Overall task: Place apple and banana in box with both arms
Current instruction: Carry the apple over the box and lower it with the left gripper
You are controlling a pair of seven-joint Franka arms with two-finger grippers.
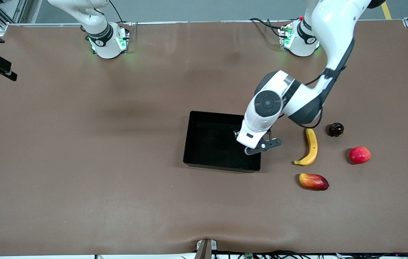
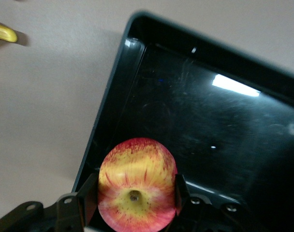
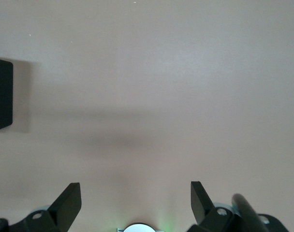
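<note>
Apple (image 2: 136, 191) in left gripper (image 2: 132, 195) — over box (image 1: 193, 144); right gripper (image 3: 136, 200) agape

Apple (image 2: 137, 186) red, yellow-streaked; banana (image 1: 311, 147) yellow; box (image 1: 204, 144) glossy black.

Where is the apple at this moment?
The apple is clamped between the left gripper's fingers, in the air over the edge of the box at the left arm's end. The front view hides it under the wrist.
</note>
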